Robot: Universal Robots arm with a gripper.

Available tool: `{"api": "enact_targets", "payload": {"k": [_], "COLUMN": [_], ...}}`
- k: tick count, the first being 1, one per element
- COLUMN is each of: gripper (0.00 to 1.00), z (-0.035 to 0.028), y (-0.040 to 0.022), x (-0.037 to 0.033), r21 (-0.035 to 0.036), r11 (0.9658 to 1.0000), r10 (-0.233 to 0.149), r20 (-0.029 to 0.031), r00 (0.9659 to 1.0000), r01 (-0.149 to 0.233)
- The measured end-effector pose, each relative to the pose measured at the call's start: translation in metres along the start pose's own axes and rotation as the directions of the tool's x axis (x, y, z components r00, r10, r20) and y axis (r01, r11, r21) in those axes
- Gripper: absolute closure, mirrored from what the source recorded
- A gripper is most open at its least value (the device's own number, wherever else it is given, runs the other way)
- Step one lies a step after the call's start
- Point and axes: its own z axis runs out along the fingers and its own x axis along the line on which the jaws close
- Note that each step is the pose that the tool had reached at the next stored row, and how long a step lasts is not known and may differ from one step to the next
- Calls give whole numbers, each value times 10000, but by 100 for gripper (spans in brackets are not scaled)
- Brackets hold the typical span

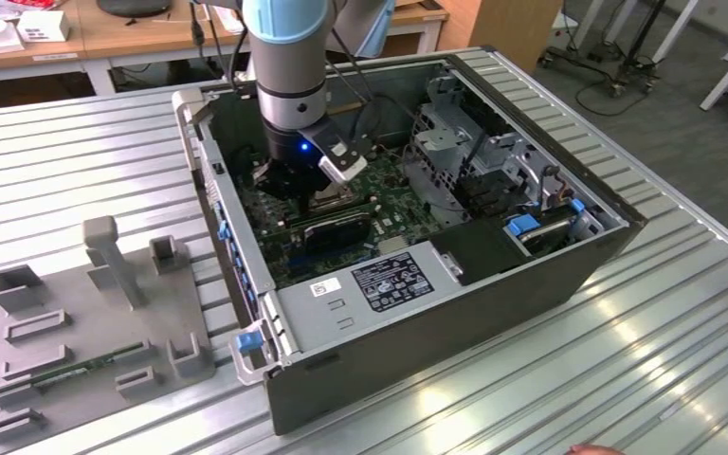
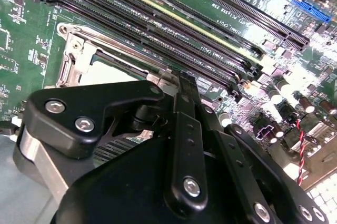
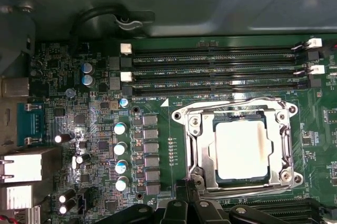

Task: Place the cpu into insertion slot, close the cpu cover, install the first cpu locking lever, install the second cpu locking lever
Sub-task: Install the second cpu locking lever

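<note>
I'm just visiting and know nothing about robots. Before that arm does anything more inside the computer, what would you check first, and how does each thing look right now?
1. The cpu sits in the insertion slot: ok, its pale face lies square inside the socket.
2. The cpu cover is down over the chip: ok, the frame appears to lie flat around it.
3. Both locking levers latched: cannot tell.
4. The gripper stands at the socket's edge: ok, in both wrist views.
5. The gripper's grasp: closed, holding nothing.
6. The memory slots beside the socket are untouched: ok.
</note>
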Motion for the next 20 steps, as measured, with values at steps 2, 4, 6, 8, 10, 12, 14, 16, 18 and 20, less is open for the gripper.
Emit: {"api": "enact_targets", "payload": {"k": [2, 4, 6, 8, 10, 12, 14, 16, 18, 20], "gripper": [89, 89, 89, 89, 89, 89, 89, 89, 89, 89], "z": [0, 0, 0, -1, -2, -2, -2, -2, -4, -4], "y": [0, 0, -1, -1, -2, -2, -2, -2, -2, -2], "x": [3, 8, 16, 25, 30, 30, 31, 32, 31, 31], "r21": [-1, -3, -4, -4, -3, -1, -1, -1, -3, -3], "r11": [10000, 10000, 10000, 10000, 10000, 10000, 10000, 10000, 10000, 10000], "r10": [-1, 0, -1, 2, 0, -2, 0, 0, -1, 0], "r20": [1, 2, 1, -2, -1, 0, 0, 0, 1, 1], "r00": [10000, 10000, 10000, 10000, 10000, 10000, 10000, 10000, 10000, 10000], "r01": [1, 0, 1, -2, 0, 2, 0, 0, 1, 0]}}
